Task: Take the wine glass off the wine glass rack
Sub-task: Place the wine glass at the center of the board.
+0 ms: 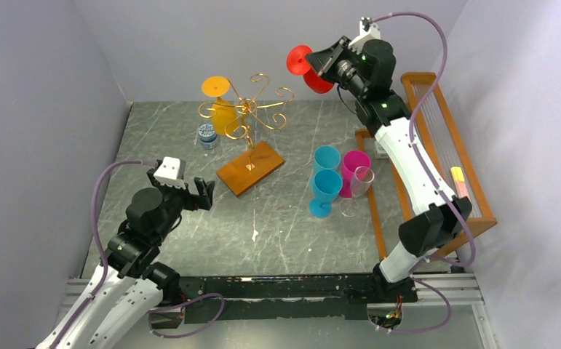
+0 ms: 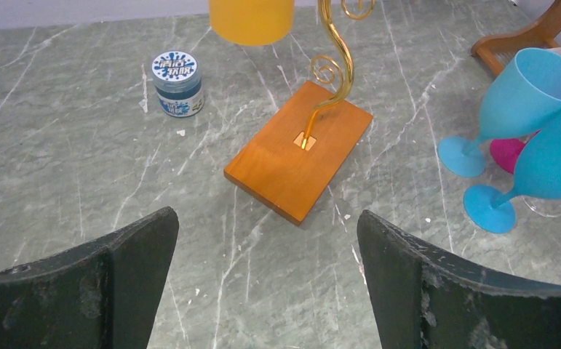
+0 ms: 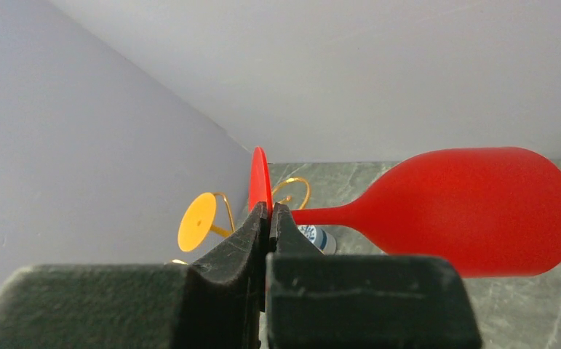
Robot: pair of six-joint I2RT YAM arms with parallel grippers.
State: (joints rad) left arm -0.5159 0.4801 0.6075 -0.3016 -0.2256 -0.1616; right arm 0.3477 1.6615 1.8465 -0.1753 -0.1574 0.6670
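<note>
Blurred white lettering on the small blue jar (image 2: 177, 86) — nothing legible anywhere

Left wrist view, top edge: orange glass (image 2: 252, 18) cut off, only lower bowl shows. Wine glass rack (image 2: 333, 65) loses scroll arms past same edge. Right side: pink glass (image 2: 508, 151) mostly behind two blue glasses (image 2: 532, 87). Jar (image 2: 177, 83) label lettering too blurred to read. Right wrist view: red wine glass (image 3: 474, 211) foot partly hidden behind right gripper (image 3: 270, 211) fingers. Top view, right: small yellow-and-pink item (image 1: 458, 175) in orange frame (image 1: 481, 222) too small to identify.
</note>
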